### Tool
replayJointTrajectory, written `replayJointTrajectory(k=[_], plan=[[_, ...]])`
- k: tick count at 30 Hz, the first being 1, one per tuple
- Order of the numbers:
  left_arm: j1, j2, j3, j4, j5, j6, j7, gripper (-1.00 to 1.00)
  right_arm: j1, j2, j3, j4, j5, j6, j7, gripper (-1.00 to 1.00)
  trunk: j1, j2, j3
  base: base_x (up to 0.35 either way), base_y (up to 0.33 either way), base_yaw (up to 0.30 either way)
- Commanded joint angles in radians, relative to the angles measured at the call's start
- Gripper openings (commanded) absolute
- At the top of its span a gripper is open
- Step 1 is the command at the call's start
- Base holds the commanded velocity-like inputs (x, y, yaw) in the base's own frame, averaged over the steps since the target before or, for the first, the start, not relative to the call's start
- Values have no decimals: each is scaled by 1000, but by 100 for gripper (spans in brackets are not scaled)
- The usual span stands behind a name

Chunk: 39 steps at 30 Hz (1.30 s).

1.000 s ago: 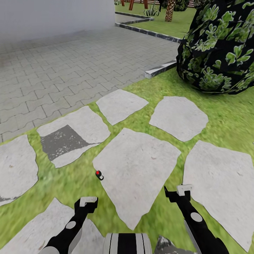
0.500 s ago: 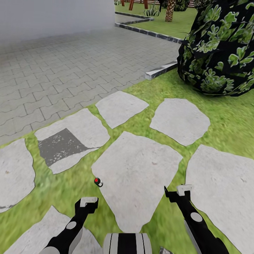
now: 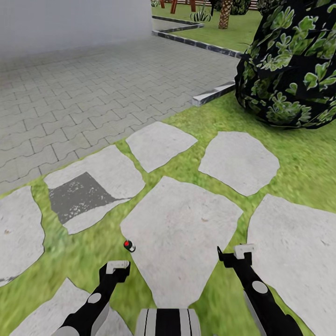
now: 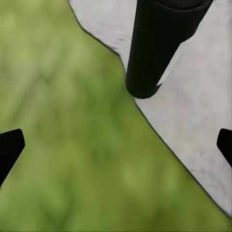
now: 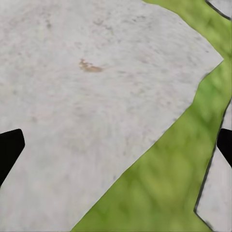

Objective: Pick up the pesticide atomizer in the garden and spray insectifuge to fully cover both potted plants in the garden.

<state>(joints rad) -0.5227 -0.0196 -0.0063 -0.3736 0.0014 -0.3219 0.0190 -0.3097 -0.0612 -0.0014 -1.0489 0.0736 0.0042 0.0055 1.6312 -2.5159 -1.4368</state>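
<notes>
- The grey block paving spreads across the far left of the head view, with a pale wall behind it and a stone kerb at its edge.
- The lawn covers the near ground, broken by flat pale stepping stones; one stone to the left has a dark grey patch.
- A big dark bush with glossy green leaves stands on the grass at the far right.
- Far back, more of the garden shows: a palm trunk and a spiky plant on grass.
- Both black arms reach forward and down from the bottom edge, roughly side by side and well apart.
- The left gripper hangs over grass beside a stone; its wrist view shows the dark fingertips at opposite edges, spread wide and empty.
- The right gripper hangs over the grassy gap beside the large middle stone; its fingertips are also spread wide with nothing between them.
- A small dark object with a red tip lies at the edge of the middle stone, just ahead of the left gripper; I cannot tell whether it is the sprayer.
</notes>
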Motion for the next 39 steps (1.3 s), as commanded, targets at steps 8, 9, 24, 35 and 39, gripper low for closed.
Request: replayJointTrajectory(k=[8,9,24,35,39], plan=[[0,0,0,1,0,-3,1,100,0,0,0,0,8,0,1,100,0,0,-1,118,0,0],[0,0,0,1,0,-3,1,100,0,0,0,0,8,0,1,100,0,0,-1,65,0,0],[1,-2,0,1,0,-3,1,100,0,0,0,0,8,1,-1,100,0,0,-1,8,0,-47],[1,-1,0,1,0,-3,1,100,0,0,0,0,8,0,-1,100,0,0,-1,34,-4,-46],[1,-1,1,0,0,-5,1,100,0,0,0,0,8,0,-1,100,0,0,-1,56,-8,-1]])
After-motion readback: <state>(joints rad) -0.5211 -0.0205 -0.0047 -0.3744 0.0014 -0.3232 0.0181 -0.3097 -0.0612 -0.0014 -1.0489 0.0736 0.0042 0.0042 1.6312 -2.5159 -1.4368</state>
